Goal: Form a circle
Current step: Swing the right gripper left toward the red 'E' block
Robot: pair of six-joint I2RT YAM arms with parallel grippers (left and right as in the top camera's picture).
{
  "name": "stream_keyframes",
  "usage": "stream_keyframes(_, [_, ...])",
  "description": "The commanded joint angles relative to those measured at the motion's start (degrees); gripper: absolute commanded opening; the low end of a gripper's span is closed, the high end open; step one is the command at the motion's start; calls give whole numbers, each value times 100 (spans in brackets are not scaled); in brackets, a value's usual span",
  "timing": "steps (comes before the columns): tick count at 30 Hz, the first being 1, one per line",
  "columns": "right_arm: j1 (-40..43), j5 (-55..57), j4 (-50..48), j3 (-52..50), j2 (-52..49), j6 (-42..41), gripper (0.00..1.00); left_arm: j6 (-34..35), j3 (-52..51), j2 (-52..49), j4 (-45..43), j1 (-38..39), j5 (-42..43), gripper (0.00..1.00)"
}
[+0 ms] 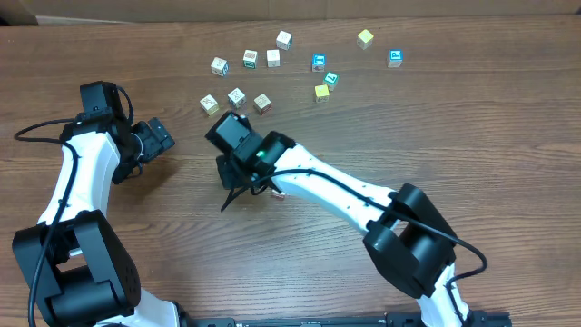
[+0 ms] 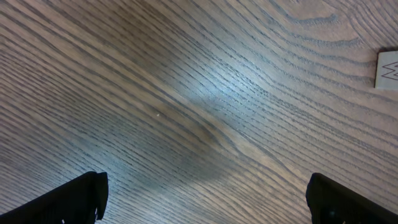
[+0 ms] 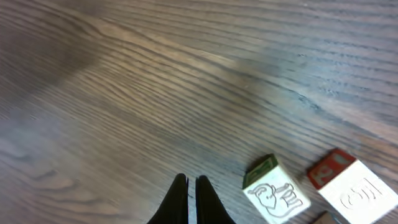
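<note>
**Wood surface, cubes scattered, no ring yet**

Wood-grain surface (image 1: 454,136) carries about a dozen loose cubes (image 1: 236,96) strewn along its far side. The only start of a circle (image 3: 289,199) lies just beside the right claw (image 3: 191,198): a cube printed with an elephant and, close on its right, a red-sided cube (image 3: 351,186). The right claw is pressed together to a point and grips nothing. A strip of bare wood shows between it and the elephant cube. The left claw (image 1: 160,138) stands spread wide over bare wood, off to the side.

The step looks like reaching to grasp a cube. It is best done low and slow. Grip at the middle of a cube's sides so it holds rather than spins, and take one cube at a time, keeping even gaps for the curve.

From above, the right arm (image 1: 345,195) covers the cubes by the claw. A third piece is cut off at the bottom of the right wrist view, and a white cube (image 2: 387,70) is clipped at the edge of the left wrist view. The prints are too small to read from above.
</note>
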State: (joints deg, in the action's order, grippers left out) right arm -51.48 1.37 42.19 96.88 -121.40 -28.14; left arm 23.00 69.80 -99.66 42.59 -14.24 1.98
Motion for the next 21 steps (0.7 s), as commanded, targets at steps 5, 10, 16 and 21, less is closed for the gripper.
stream_keyframes(5, [-44, 313, -164, 96, -249, 166, 4, 35, 20, -37, 2, 7, 44, 99])
stream_keyframes(10, [-44, 474, -201, 96, -450, 199, 4, 35, 20, -37, 0, 7, 46, 99])
stream_keyframes(16, [-44, 505, -284, 96, -627, 468, 4, 37, 20, -37, 2, 7, 46, 100])
stream_keyframes(21, [-44, 505, -219, 96, -636, 468, 4, 35, 20, -37, 2, 7, 44, 100])
